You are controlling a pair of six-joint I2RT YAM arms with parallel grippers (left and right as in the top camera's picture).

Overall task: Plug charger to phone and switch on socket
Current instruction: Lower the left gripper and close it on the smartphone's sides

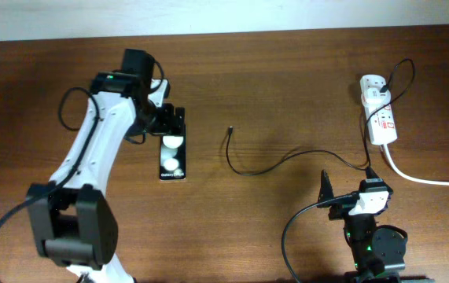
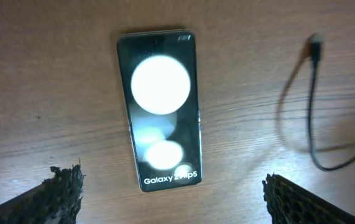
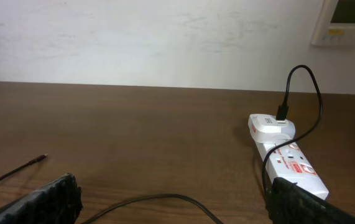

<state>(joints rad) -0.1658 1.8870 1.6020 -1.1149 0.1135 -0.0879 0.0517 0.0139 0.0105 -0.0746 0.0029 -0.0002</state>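
Note:
The black phone (image 1: 172,156) lies flat on the table with two white round patches and white lettering at its near end. It also shows in the left wrist view (image 2: 160,109). My left gripper (image 2: 171,199) is open and hovers above the phone's far end (image 1: 161,118), holding nothing. The charger cable (image 1: 287,159) runs from the socket across the table to its tiny tip (image 1: 229,130) (image 2: 314,45), which lies free to the right of the phone. The white socket (image 1: 379,112) sits at the far right (image 3: 286,154). My right gripper (image 3: 171,202) is open and empty near the front edge (image 1: 348,195).
A thick white cord (image 1: 428,179) runs from the socket off the right edge. A white plug block (image 3: 270,126) sits in the socket's far end. A pale wall stands behind the table.

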